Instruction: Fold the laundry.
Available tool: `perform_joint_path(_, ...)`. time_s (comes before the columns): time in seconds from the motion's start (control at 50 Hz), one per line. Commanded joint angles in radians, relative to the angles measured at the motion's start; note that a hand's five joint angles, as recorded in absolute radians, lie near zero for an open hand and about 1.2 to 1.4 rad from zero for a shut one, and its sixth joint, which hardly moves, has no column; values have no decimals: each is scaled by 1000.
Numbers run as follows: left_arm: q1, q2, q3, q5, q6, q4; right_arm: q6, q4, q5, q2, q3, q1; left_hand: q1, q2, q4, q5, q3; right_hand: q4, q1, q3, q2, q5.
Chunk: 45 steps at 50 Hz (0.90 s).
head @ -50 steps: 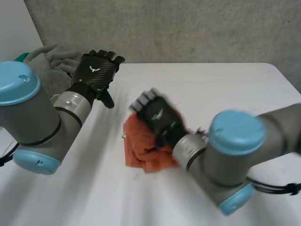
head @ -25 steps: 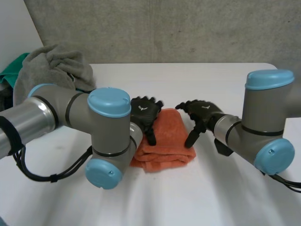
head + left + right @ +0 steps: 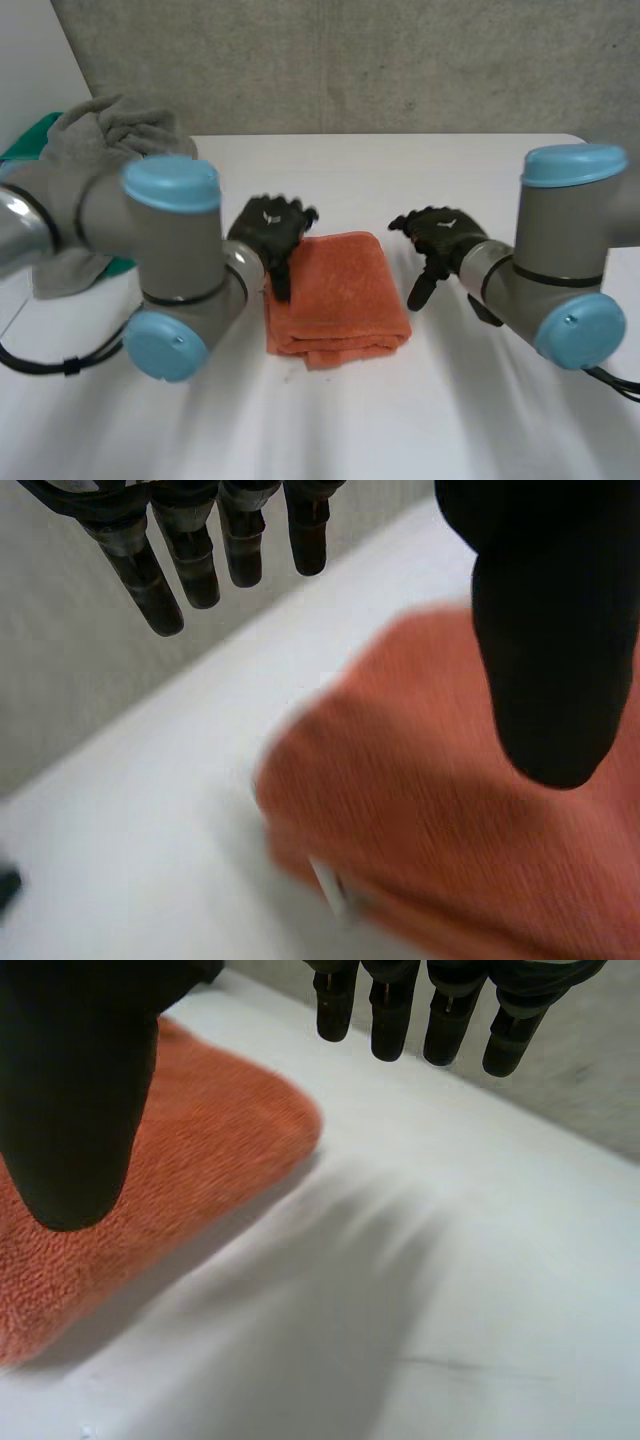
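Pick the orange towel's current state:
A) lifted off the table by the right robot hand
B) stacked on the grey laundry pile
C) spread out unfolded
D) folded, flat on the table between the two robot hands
D: the orange towel lies folded on the white table, with the open left robot hand at one edge and the open right robot hand apart from the other.
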Motion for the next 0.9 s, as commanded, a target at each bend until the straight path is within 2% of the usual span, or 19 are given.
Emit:
perform_joint_path(0.02, 73, 114, 48, 222, -8, 4, 59, -84, 24, -85, 199, -6, -16, -30, -27, -46, -33, -30, -49, -31, -40, -46)
perform_joint_path(0.08, 79, 125, 68, 330, -10, -6, 102, -92, 18, -85, 247, 2, -16, -30, -27, -46, -33, -30, -49, -31, -40, -46)
perform_joint_path(0.1, 84, 128, 77, 411, -13, -10, 132, -103, 16, -85, 272, 8, -16, -30, -27, -46, -33, -30, -49, -31, -40, -46)
perform_joint_path(0.18, 85, 129, 85, 563, -49, -35, 191, -175, 10, -77, 312, 30, -13, -28, -25, -43, -30, -30, -49, -31, -40, -46)
perform_joint_path(0.26, 78, 129, 91, 629, -86, -58, 227, -238, 2, -68, 323, 51, -10, -25, -22, -40, -27, -30, -49, -31, -40, -46)
perform_joint_path(0.42, 67, 142, 89, 640, -97, -59, 248, -259, 4, 21, 266, 103, -10, -25, -22, -40, -27, -11, -30, -12, -21, -27)
perform_joint_path(0.52, 56, 146, 89, 637, -99, -58, 243, -261, 5, 89, 218, 114, -10, -25, -22, -40, -27, 182, 164, 181, 172, 166)
perform_joint_path(0.56, 55, 146, 89, 634, -99, -58, 243, -264, 5, 109, 194, 119, -7, -22, -19, -37, -24, 554, 535, 553, 544, 538)
perform_joint_path(0.6, 53, 146, 89, 632, -99, -58, 241, -285, 13, 115, 180, 117, -4, -19, -16, -34, -21, 1189, 1170, 1188, 1179, 1173)
perform_joint_path(0.76, 47, 148, 88, 629, -99, -58, 235, -408, 65, 78, 145, 85, -4, -19, -16, -34, -21, 1192, 1173, 1191, 1182, 1176)
perform_joint_path(0.9, 47, 166, 91, 629, -99, -58, 169, -382, 53, 138, -13, -142, -4, -19, -16, -34, -21, 1192, 1173, 1191, 1182, 1176)
